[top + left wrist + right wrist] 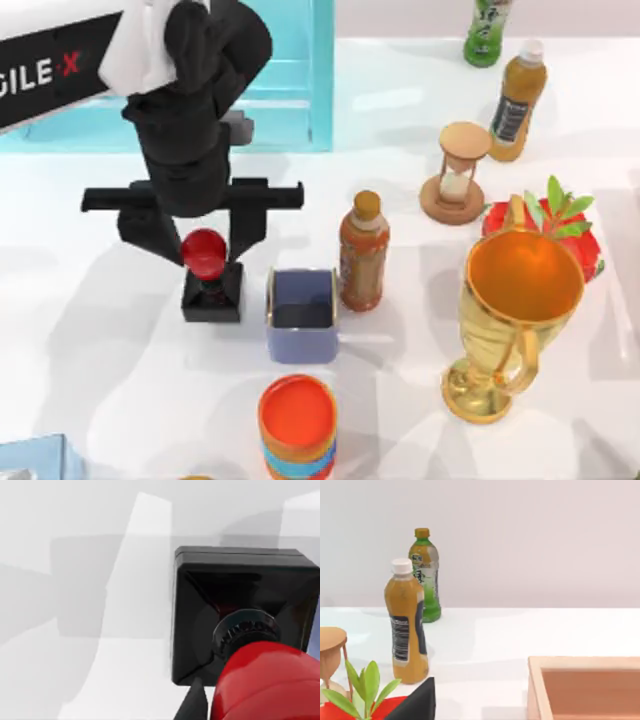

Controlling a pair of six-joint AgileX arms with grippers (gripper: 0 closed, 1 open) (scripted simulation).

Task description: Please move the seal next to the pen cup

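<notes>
The seal (205,262), a black square base with a glossy red ball knob, stands upright on the white table just left of the pen cup (302,314), a narrow gap apart. The pen cup is a square blue-grey cup with a dark inside. My left gripper (205,248) hangs over the seal from behind, its two black fingers closed against either side of the red knob. In the left wrist view the seal (240,615) is close up, with one black fingertip (196,702) beside the knob. A dark part of my right gripper (417,704) shows low in the right wrist view.
A brown bottle (363,250) stands right of the pen cup, and a striped orange cup (297,425) stands in front of it. On the right are a gold trophy (515,320), an hourglass (458,172), a red leafy object (575,235) and two bottles (518,98). A teal box (295,90) is behind.
</notes>
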